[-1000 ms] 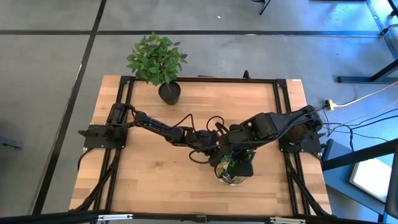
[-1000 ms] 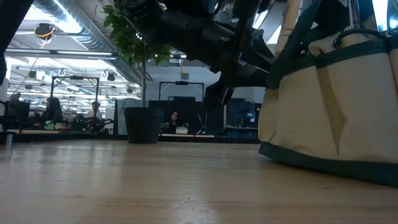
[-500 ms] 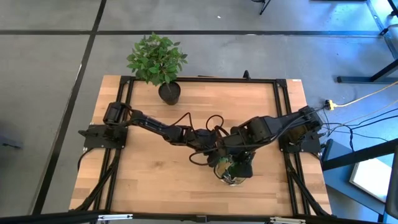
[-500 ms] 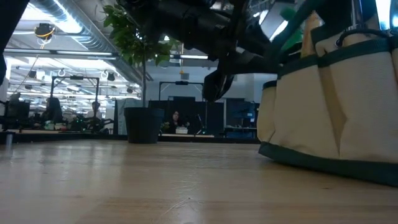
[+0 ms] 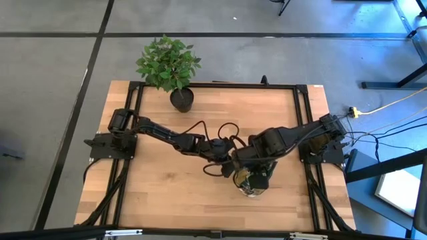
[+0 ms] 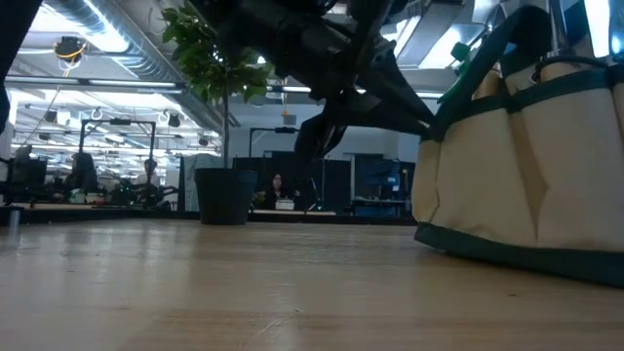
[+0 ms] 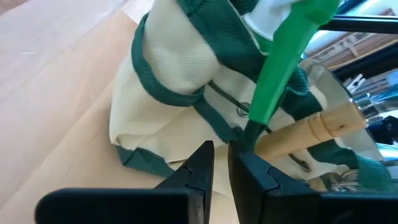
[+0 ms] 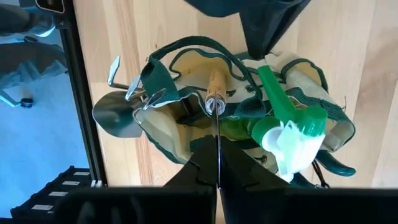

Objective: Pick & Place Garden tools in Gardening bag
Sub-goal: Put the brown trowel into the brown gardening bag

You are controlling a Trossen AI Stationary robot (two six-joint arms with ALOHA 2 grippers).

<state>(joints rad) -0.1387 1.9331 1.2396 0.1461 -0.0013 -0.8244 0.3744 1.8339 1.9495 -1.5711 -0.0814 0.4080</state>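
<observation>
The gardening bag (image 8: 158, 134), tan with dark-green trim, stands on the table's near right part (image 5: 251, 191). A green spray bottle with a white trigger head (image 8: 292, 140) lies across its mouth. A metal trowel blade (image 8: 115, 115) sticks out of a side pocket. My right gripper (image 8: 217, 158) hangs above the bag, pointing down, shut on a wooden-handled tool (image 8: 216, 84). My left gripper (image 7: 222, 152) reaches in from the table's left to the bag's rim, its fingers almost together. My left gripper comes slanting down from the table's left. Its tips close at the bag's dark-green rim trim (image 7: 231, 134), beside the lower end of the bottle's bright-green part (image 7: 261, 106). The fingers hide whether only the trim lies between them. The bag stands on the table. My right gripper pinches the tool's thin metal shaft (image 8: 217, 127) between its two fingers from above. The tool hangs below them, wooden handle downward, over the bag's mouth and inside the loop handles.
A leafy plant in a black pot (image 5: 181, 99) stands at the table's far edge, left of centre. Bare wood lies on the table's left and near left (image 5: 153, 193). Black frame rails run along the table's sides.
My right gripper has sunk toward the bag with the tool still hanging below it. My left gripper has stayed at the rim and tipped up a little. The bag has shifted slightly toward the table's right edge.
</observation>
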